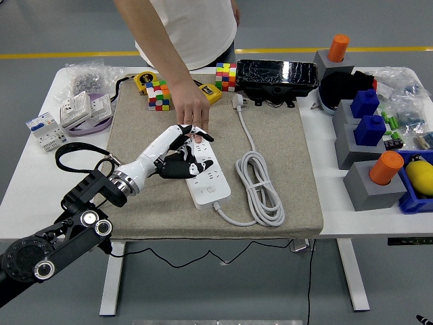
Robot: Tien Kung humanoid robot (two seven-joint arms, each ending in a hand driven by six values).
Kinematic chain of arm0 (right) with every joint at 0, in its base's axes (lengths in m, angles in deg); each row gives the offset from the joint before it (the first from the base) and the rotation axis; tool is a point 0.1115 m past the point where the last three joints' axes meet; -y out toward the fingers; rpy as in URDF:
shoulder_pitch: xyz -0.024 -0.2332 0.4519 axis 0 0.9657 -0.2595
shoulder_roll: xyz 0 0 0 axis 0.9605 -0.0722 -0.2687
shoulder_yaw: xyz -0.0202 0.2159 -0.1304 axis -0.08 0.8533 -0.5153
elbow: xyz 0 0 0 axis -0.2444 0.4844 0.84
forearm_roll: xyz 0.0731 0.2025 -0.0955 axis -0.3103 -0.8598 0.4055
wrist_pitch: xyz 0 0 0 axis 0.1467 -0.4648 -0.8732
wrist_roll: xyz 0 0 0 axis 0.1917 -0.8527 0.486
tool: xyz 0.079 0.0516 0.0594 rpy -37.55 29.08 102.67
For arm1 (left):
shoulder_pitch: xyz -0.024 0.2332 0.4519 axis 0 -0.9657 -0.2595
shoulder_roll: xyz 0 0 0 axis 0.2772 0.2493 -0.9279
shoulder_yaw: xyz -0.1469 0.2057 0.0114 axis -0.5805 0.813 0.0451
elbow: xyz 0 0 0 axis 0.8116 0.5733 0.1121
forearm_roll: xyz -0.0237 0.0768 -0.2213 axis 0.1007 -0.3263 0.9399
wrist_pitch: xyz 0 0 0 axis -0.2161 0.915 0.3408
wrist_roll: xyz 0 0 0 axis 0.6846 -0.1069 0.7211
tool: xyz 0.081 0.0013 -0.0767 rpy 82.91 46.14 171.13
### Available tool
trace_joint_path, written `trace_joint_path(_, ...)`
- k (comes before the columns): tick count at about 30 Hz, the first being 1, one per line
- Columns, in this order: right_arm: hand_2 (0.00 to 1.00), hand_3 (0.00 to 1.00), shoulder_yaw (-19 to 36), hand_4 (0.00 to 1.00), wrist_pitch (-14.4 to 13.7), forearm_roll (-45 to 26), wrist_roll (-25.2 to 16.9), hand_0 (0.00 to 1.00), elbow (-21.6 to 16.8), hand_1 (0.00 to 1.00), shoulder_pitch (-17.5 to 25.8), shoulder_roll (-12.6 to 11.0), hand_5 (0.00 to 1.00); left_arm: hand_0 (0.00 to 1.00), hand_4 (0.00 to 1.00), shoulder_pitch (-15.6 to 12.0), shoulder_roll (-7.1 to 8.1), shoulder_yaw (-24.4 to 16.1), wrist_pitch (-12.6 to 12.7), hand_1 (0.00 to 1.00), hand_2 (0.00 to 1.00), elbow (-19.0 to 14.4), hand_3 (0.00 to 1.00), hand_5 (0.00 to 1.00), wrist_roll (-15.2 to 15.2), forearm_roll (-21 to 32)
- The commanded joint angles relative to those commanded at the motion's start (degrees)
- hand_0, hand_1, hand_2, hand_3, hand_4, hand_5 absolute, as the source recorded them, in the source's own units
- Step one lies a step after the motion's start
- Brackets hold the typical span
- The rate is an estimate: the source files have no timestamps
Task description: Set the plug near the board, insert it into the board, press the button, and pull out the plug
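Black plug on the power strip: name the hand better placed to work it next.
Left. The left hand is already over the black plug on the white power strip, which a person's hand steadies at its far end. The right arm is out of view.

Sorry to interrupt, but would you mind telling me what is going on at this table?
The robot's left hand is reaching over the white power strip on the grey mat, at the black adapter plug sitting on the strip. Whether it grips the plug is unclear. A person's hand presses down on the strip's far end. The right arm is not visible.
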Motion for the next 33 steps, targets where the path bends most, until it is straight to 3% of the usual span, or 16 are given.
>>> trace_joint_path(4,0.602,0.539,0.03,0.881,0.01,0.01,-0.01,0.573,-0.08,0.63,-0.07,-0.05,0.408,0.388,0.814,0.7,-0.79,-0.36,2.33,0.4,0.476,2.9,0.594,0.133,-1.31,-4.74)
trace_joint_path(5,0.601,0.538,0.04,0.88,0.0,-0.01,-0.01,0.573,-0.11,0.629,-0.08,-0.06,0.409,0.643,0.98,0.76,-0.92,-0.44,2.63,0.722,0.688,3.5,0.784,0.278,-1.76,-6.07)
trace_joint_path(10,0.601,0.538,0.0,0.88,0.02,-0.02,0.01,0.573,-0.04,0.629,0.02,-0.02,0.409,0.643,0.98,0.83,-1.24,-0.37,1.47,0.722,0.688,5.91,0.784,0.278,-4.7,-10.57)
trace_joint_path(11,0.601,0.538,0.01,0.88,0.02,-0.02,0.02,0.573,-0.03,0.629,0.05,-0.01,0.408,0.74,0.998,0.79,-1.28,-0.28,1.23,0.805,0.788,6.32,0.834,0.376,-4.99,-10.78)
trace_joint_path(22,0.601,0.538,-0.11,0.88,0.02,-0.02,0.0,0.573,-0.11,0.629,-0.07,-0.07,0.408,0.735,0.998,1.42,-1.91,1.61,1.77,0.802,0.787,9.4,0.836,0.389,-6.77,-12.84)
trace_joint_path(23,0.601,0.538,-0.15,0.88,0.03,-0.03,0.01,0.573,-0.12,0.629,-0.08,-0.09,0.408,0.61,0.964,1.52,-2.01,1.91,2.21,0.692,0.656,9.71,0.735,0.213,-6.97,-12.83)
trace_joint_path(28,0.601,0.538,-0.47,0.88,0.04,-0.11,0.04,0.573,-0.03,0.629,-0.05,-0.22,0.408,0.61,0.964,1.83,-2.85,3.4,5.18,0.692,0.656,11.56,0.735,0.213,-7.73,-13.9)
trace_joint_path(29,0.601,0.538,-0.51,0.88,0.02,-0.15,0.03,0.574,-0.01,0.629,-0.03,-0.24,0.408,0.517,0.905,2.01,-3.05,3.76,5.65,0.608,0.55,12.0,0.597,0.172,-7.89,-14.21)
trace_joint_path(33,0.601,0.538,-0.7,0.88,0.01,-0.2,0.01,0.574,-0.09,0.629,0.0,-0.32,0.408,0.517,0.905,2.79,-3.64,4.82,6.15,0.608,0.55,13.46,0.597,0.172,-7.96,-14.47)
